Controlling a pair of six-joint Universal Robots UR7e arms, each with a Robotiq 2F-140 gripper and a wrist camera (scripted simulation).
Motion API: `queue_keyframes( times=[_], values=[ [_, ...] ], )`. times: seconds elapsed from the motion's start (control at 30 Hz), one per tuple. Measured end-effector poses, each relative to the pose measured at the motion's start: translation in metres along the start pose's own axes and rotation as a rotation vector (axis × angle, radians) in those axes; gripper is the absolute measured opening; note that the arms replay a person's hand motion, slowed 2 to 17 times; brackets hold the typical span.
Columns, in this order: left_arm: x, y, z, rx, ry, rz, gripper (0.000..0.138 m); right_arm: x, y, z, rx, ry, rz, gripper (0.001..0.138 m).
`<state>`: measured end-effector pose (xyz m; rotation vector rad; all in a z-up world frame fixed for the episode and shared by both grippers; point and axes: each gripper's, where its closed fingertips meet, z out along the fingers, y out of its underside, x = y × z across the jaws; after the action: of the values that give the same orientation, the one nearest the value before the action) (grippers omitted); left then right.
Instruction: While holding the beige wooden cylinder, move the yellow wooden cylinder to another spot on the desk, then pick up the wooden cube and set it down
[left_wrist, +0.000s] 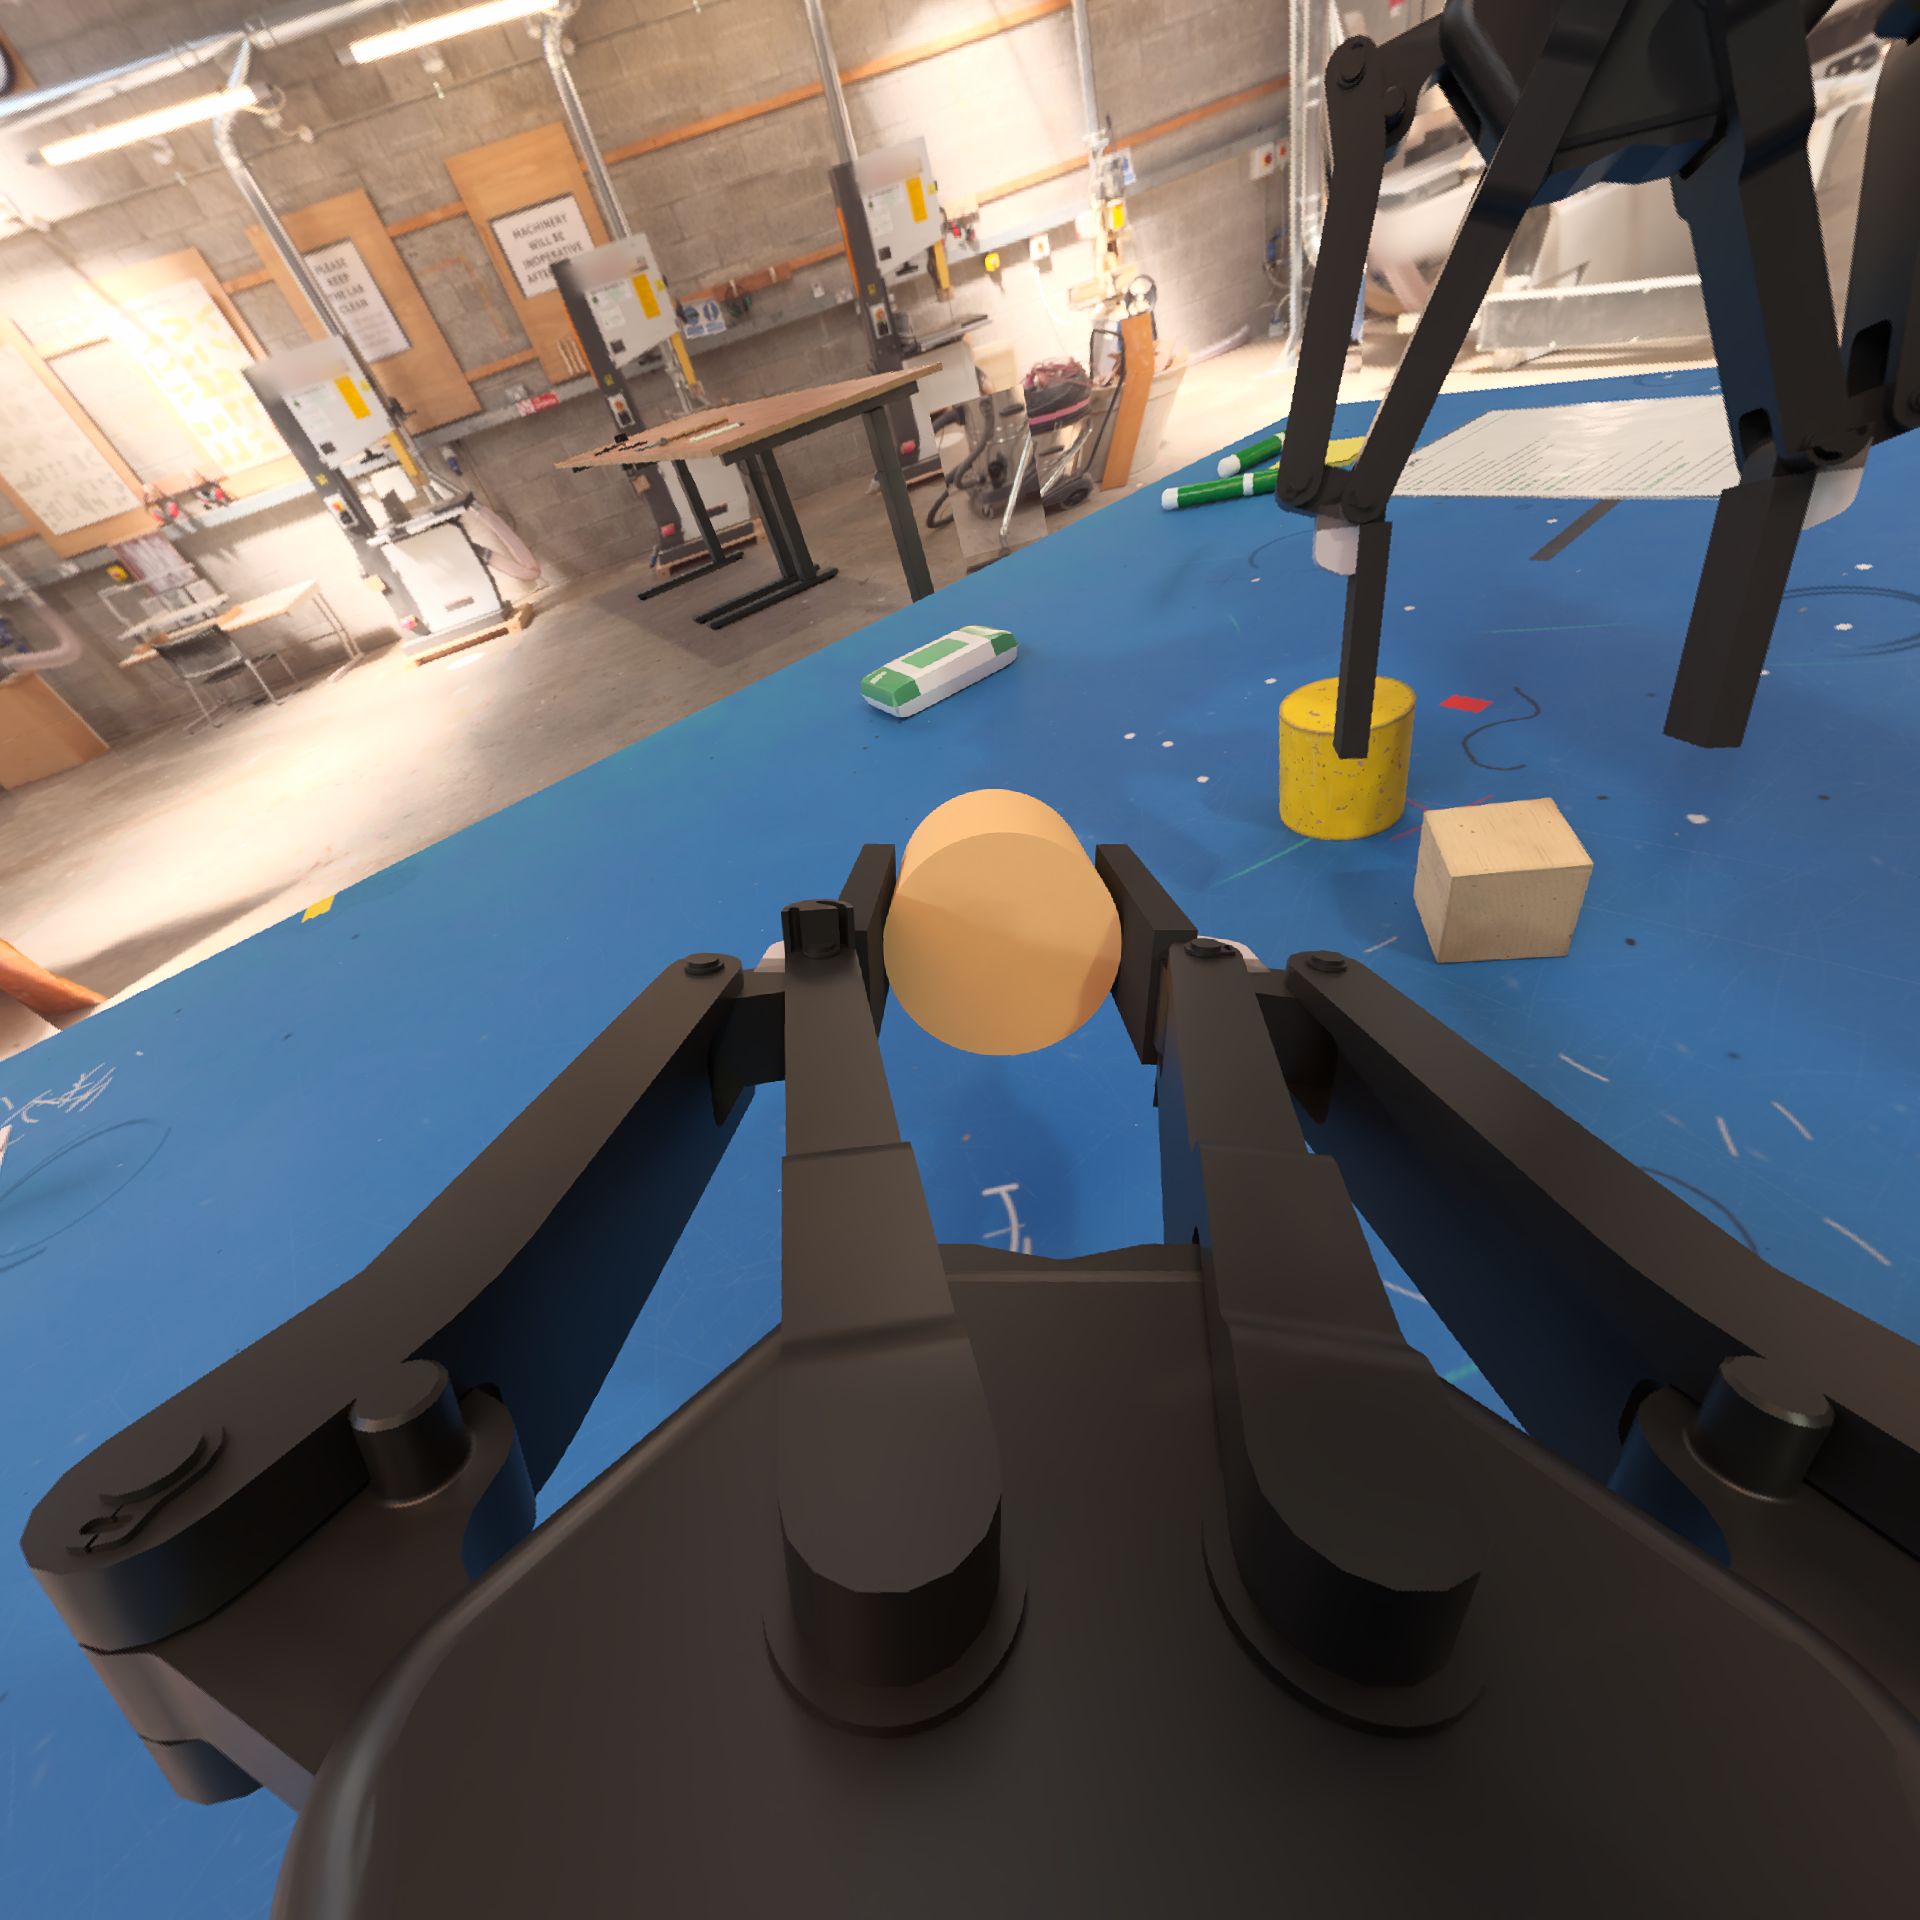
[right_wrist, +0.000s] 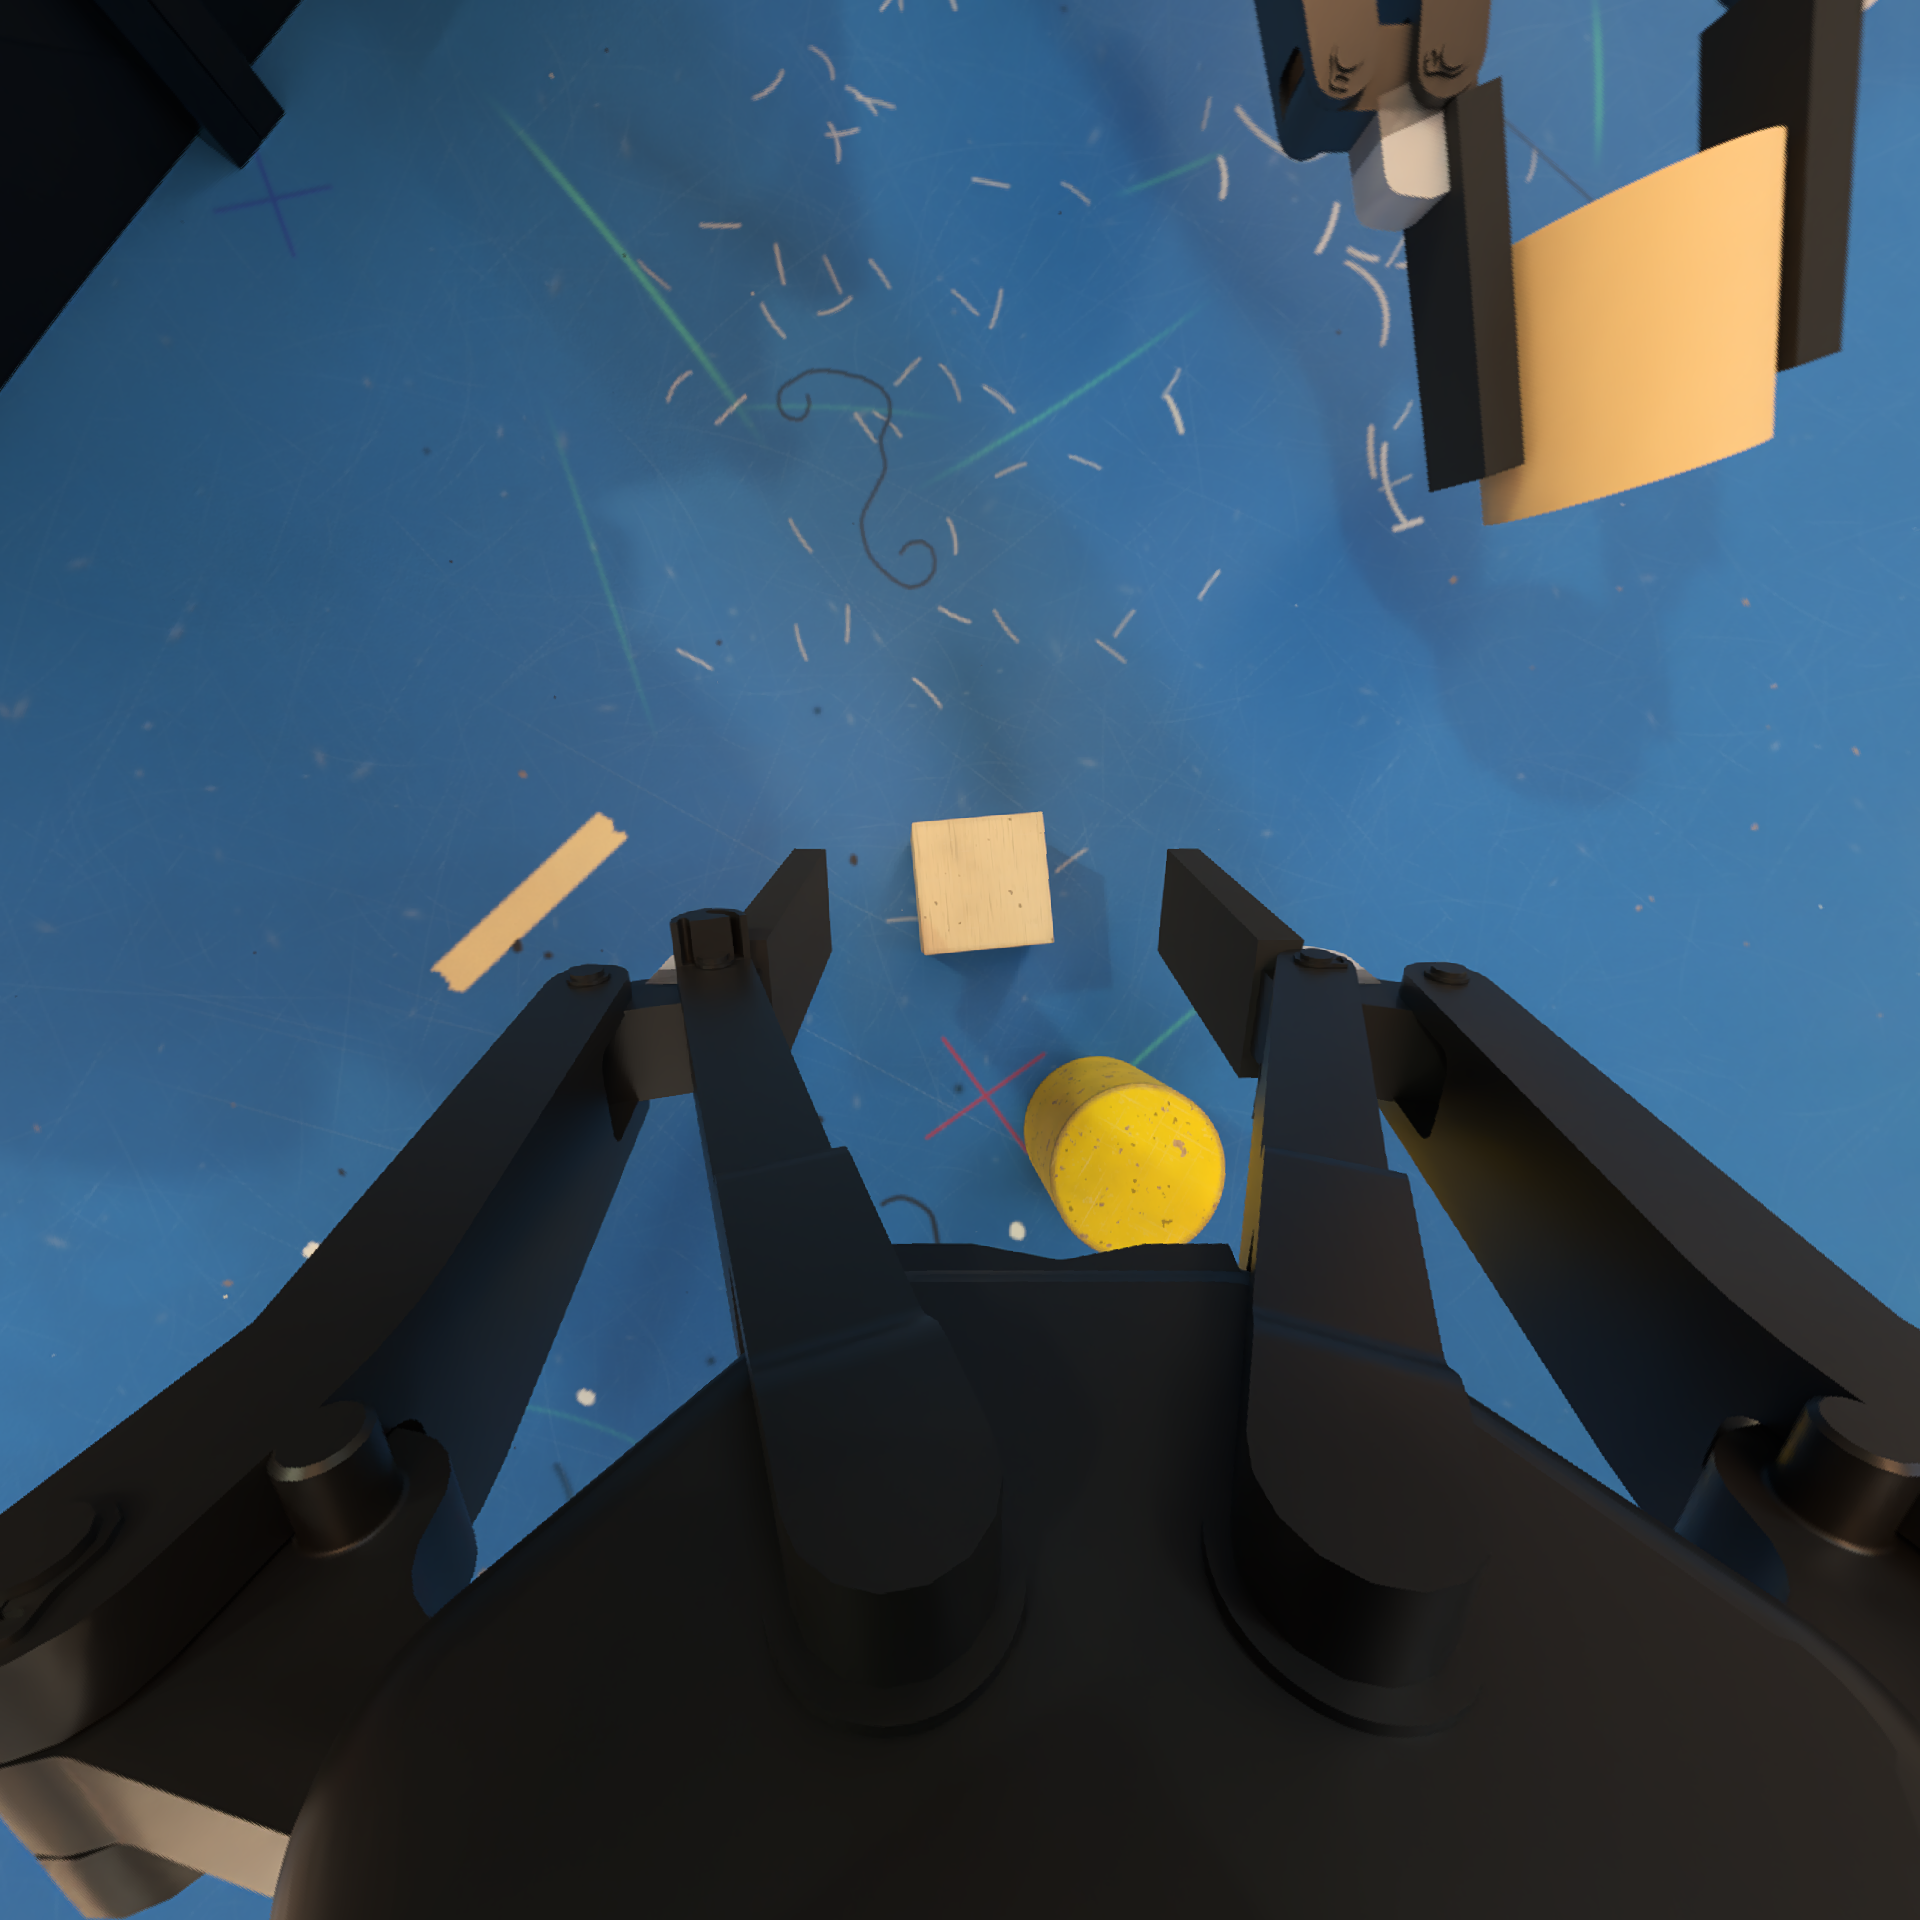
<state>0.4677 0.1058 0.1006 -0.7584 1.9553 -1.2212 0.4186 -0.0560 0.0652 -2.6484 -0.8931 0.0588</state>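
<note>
My left gripper (left_wrist: 1003, 914) is shut on the beige wooden cylinder (left_wrist: 997, 925) and holds it above the blue desk (left_wrist: 520, 1091); both also show in the right wrist view, gripper (right_wrist: 1631, 301) and cylinder (right_wrist: 1642, 322), at the top right. The yellow wooden cylinder (left_wrist: 1345, 758) stands upright on the desk, with the pale wooden cube (left_wrist: 1501, 878) just right of it. My right gripper (right_wrist: 992, 899) is open and empty, hovering above the cube (right_wrist: 982, 881), with the yellow cylinder (right_wrist: 1127, 1153) just behind its fingertips. In the left wrist view my right gripper (left_wrist: 1527, 743) hangs over both blocks.
A green and white eraser block (left_wrist: 938, 670) lies near the desk's far edge. Green markers (left_wrist: 1221, 488) and a sheet of paper (left_wrist: 1579, 457) lie at the far right. A strip of beige tape (right_wrist: 530, 902) is stuck left of the cube. Open desk surface (right_wrist: 416, 582) lies beyond.
</note>
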Motion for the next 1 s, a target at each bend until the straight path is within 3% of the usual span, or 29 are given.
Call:
queue_keyframes(
  times=[0.43, 0.87, 1.0],
  values=[
    [0.000, 0.001, 0.001, -0.006, 0.001, 0.002, 0.051, -0.004, -0.001, 0.018, -0.084, -0.086, -0.061, 0.070],
    [0.001, 0.001, 0.001, -0.010, 0.002, 0.007, 0.051, -0.004, 0.003, 0.031, -0.143, -0.110, -0.079, 0.063],
    [0.001, 0.002, 0.001, -0.012, 0.003, 0.007, 0.051, -0.004, 0.005, 0.034, -0.162, -0.116, -0.076, 0.052]
  ],
)
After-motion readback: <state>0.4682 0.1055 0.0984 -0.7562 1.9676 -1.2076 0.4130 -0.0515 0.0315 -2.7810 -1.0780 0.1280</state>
